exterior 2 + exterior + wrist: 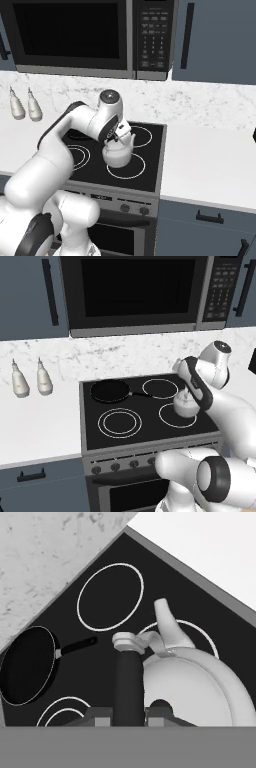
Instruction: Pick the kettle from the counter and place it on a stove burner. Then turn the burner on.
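The small white-silver kettle (184, 406) (117, 155) (200, 687) is over the front right burner ring (167, 418) (131, 172) of the black stove top. Whether its base touches the glass I cannot tell. My gripper (186, 390) (121, 136) (129, 714) is directly above the kettle, shut on its dark upright top handle (129, 682), with one finger on each side. The spout (167, 624) points toward the back right burner (110, 597). The white marble-look counter (35, 421) (210, 165) lies on both sides of the stove.
A black frying pan (110, 391) (25, 664) sits on the back left burner, handle pointing right. Two pale bottles (31, 380) (25, 107) stand on the left counter. Stove knobs (115, 466) (125, 207) line the front panel. A microwave (135, 291) hangs above.
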